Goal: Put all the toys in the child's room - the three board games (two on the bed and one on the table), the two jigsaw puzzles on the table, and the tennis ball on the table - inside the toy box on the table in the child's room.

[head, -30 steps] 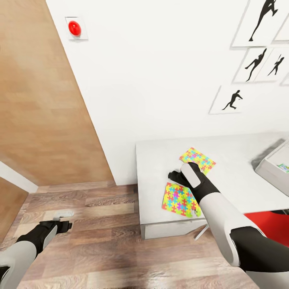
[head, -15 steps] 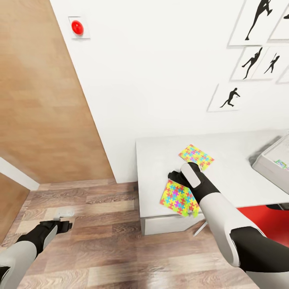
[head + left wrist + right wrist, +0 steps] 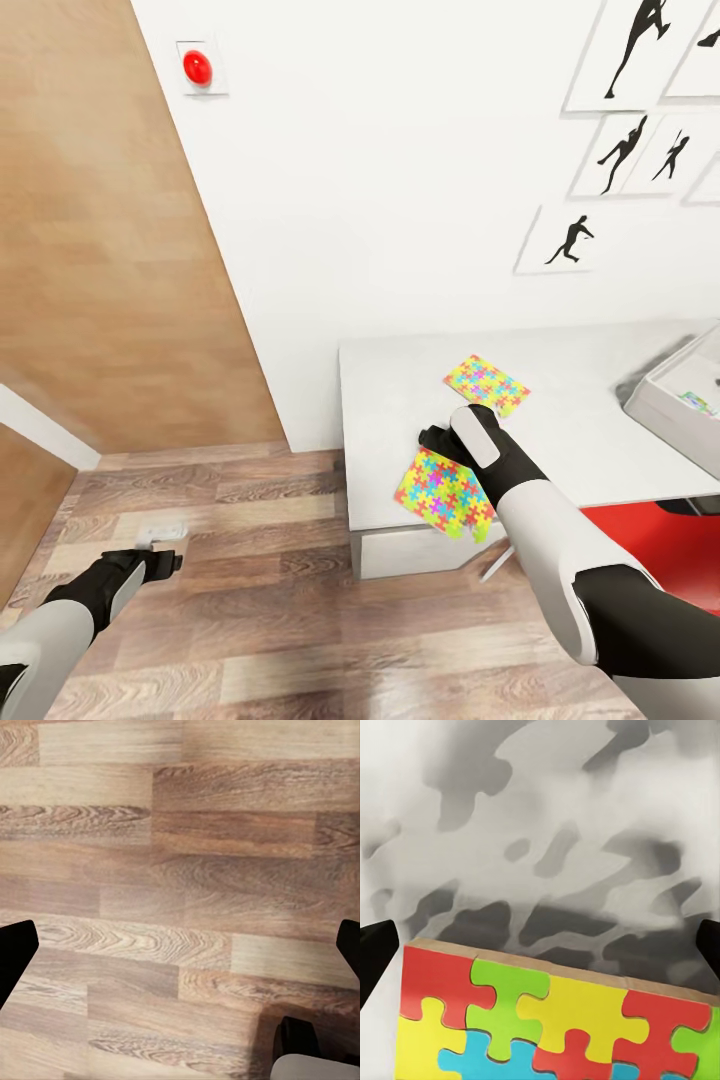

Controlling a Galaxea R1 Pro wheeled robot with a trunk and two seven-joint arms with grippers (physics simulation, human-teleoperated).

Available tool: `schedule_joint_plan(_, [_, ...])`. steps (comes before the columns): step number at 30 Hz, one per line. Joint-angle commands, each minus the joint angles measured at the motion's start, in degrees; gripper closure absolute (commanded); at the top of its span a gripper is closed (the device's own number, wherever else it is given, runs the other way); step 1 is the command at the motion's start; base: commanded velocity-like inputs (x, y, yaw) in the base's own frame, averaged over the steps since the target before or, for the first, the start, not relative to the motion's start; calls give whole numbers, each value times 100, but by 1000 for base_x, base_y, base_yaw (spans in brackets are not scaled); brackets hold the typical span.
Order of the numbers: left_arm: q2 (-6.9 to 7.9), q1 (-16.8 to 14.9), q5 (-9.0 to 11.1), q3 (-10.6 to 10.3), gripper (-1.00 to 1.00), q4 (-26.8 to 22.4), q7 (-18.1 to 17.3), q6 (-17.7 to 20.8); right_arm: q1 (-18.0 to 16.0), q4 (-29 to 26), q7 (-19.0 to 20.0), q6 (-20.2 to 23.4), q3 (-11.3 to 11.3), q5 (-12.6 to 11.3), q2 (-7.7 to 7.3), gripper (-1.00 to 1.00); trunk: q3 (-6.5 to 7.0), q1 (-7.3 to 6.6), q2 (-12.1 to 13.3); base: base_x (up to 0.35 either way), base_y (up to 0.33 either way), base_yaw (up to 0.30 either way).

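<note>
Head view has the nearer jigsaw puzzle [image 3: 443, 492] lifted and tilted at the front left corner of the table [image 3: 580, 440], its low corner hanging out past the table's front edge over the floor. It's square, so no real long axis; it sits diamond-wise with one corner toward the wall and the opposite one toward the robot. The right gripper [image 3: 437, 440] is at its upper edge, and with the puzzle off the surface like that it looks clamped on it, though the fingers themselves are mostly hidden behind the wrist. Right wrist view shows the puzzle's [image 3: 555, 1016] cardboard edge running straight across between the two dark fingertips [image 3: 376, 952], with mottled white tabletop beyond it.

The second jigsaw puzzle [image 3: 487, 383] lies flat on the table just behind the gripper, also turned diamond-wise, apart from the held one. Over at the right edge of the view is the toy box [image 3: 678, 405], light grey, with something colourful inside it; the tabletop between it and the puzzles is bare white. A red surface [image 3: 655, 545] shows under the table's front edge on the right.

Left of the table it's wood floor [image 3: 250, 590] up to the white wall [image 3: 380, 170] and a wooden panel [image 3: 110, 280]. The left gripper [image 3: 160, 553] hangs low over that floor, well apart from the table; in the left wrist view its fingertips [image 3: 15, 952] sit spread wide with nothing between them.
</note>
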Motion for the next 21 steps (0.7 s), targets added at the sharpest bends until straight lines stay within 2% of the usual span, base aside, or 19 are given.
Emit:
schedule_joint_plan(1, [-3,-1,-5,39,-100,-12,0,37,-1,306,-63,11,18,-104,-3,-100,-10,4,-8,-2,0,0])
schedule_joint_plan(21, [-3,-1,-6,39,-100,-12,0,37,-2,306,-63,11,18,-104,-3,-100,-10,4,-8,-35,0,0])
